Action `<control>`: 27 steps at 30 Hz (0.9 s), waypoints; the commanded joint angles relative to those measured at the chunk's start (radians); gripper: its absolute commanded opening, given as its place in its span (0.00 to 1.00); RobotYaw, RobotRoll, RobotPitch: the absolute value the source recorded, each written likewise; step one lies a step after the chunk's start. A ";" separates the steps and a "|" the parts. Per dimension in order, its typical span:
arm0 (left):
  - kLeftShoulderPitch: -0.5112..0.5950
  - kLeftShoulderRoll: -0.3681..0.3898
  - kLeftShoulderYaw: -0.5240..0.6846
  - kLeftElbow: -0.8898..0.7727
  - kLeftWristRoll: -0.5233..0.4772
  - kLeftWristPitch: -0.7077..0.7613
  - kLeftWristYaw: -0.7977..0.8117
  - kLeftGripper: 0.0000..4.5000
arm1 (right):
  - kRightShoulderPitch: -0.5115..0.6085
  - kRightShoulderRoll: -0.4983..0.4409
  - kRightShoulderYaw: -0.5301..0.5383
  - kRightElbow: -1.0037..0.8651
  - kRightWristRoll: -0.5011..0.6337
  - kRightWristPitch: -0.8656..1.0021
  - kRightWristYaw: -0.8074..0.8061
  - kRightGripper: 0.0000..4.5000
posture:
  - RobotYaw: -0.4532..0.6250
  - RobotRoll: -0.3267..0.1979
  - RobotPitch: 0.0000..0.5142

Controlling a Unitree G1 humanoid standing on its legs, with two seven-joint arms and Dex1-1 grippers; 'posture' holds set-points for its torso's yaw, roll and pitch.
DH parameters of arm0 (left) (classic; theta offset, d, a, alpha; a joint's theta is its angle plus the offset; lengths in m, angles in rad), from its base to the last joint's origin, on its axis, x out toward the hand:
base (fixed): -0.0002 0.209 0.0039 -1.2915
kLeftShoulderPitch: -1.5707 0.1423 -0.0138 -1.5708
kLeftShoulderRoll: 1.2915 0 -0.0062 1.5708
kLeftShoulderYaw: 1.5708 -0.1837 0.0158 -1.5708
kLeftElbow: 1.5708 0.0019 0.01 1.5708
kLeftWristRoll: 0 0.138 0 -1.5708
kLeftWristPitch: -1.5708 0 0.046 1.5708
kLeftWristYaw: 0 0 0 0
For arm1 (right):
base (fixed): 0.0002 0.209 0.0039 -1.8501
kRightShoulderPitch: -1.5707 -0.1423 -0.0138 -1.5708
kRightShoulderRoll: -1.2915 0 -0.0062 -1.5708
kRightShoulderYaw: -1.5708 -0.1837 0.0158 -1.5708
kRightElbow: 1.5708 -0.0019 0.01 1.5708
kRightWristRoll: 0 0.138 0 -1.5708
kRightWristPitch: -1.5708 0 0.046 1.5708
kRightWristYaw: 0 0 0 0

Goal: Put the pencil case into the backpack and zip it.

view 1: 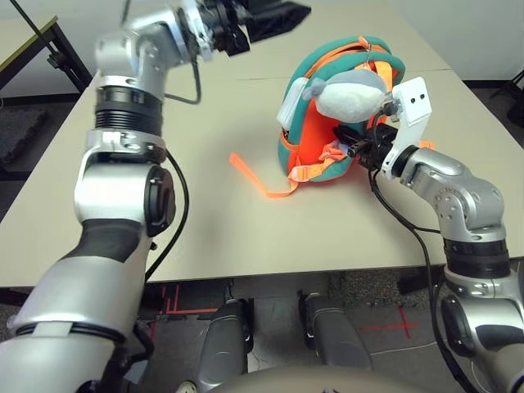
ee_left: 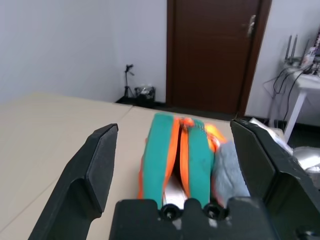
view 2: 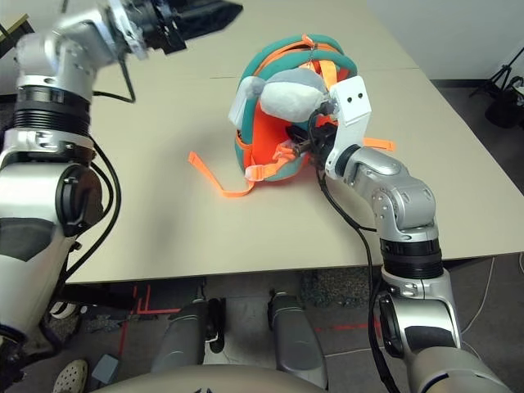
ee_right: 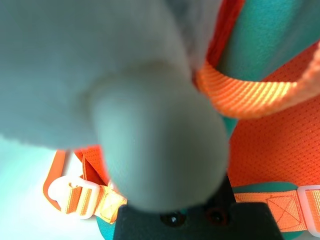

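Right gripper, fingers closed, seemingly pinching the backpack at its strap side. Pencil case protrudes, white, from the backpack's open left side. Beyond, left gripper hovers spread wide, empty. Insertion stage; next: push case fully inside, then zip.

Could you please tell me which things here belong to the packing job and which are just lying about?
For the job: backpack; pencil case, poking out of the backpack; left pincer, open.
Lying about: brown door; small tripod; white side desk with cables.
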 commanded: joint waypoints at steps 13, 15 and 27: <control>0.253 0.044 -0.086 -0.318 -0.035 0.204 0.106 0.61 | 0.005 0.022 0.035 0.036 -0.012 0.006 0.021 0.04 | 0.26 0.62 0.29; 0.259 0.040 -0.090 -0.328 -0.040 0.212 0.114 0.44 | 0.005 0.021 0.036 0.037 -0.012 0.005 0.021 0.04 | 0.26 0.62 0.29; 0.235 -0.028 -0.172 -0.204 -0.005 0.156 0.142 0.00 | 0.008 0.024 0.038 0.035 -0.013 0.006 0.019 0.04 | 0.25 0.62 0.29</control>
